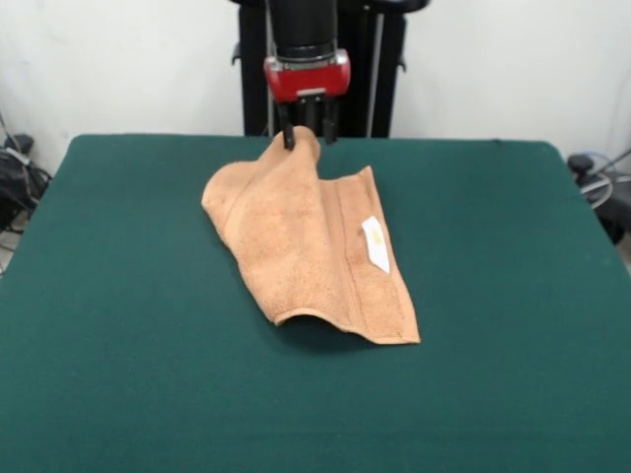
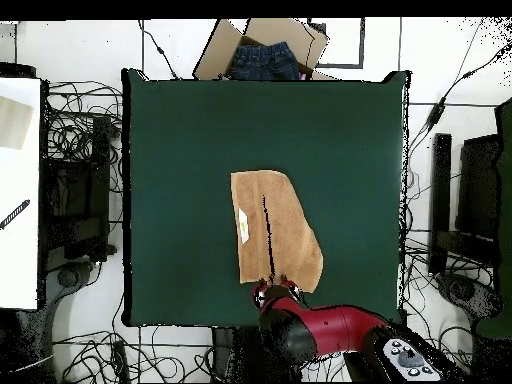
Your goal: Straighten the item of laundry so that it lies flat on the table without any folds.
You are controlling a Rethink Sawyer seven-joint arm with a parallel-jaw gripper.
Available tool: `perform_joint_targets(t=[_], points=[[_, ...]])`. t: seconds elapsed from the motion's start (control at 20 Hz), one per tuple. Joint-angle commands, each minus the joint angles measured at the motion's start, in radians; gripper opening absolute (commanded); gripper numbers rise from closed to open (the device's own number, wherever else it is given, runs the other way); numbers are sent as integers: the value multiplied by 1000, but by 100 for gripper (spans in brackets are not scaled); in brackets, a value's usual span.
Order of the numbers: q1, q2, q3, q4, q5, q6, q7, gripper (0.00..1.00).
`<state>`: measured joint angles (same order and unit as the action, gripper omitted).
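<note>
1 towel (image 1: 314, 246) lies on the green bench (image 1: 128, 345), nearer the edge by the robot than the opposite edge and roughly midway between the 2 side edges. Its end at that edge is lifted off the cloth and sits at the gripper (image 1: 307, 135), whose 2 dark fingers (image 1: 288, 137) are open at a bunched corner. From there the towel slopes down and spreads toward the bench's middle, with 1 long fold running its length so that part of it lies doubled over. The white tag (image 1: 376, 244) shows on the band along one long side. In the overhead view a box (image 2: 262, 47) holding blue cloth (image 2: 263, 60) sits beyond the far edge.
</note>
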<state>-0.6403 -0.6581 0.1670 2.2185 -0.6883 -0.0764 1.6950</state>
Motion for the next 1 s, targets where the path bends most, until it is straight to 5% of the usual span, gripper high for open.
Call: perform_joint_targets(t=[0.05, 0.35, 0.55, 0.8, 1.0], points=[[57, -5, -29, 33, 14, -13, 150, 100], [38, -415, 160, 203, 246, 302, 81, 100], [133, -571, 129, 148, 352, 499, -30, 100], [182, -605, 121, 94, 383, 616, -26, 100], [292, -472, 37, 11, 251, 529, 144, 100]])
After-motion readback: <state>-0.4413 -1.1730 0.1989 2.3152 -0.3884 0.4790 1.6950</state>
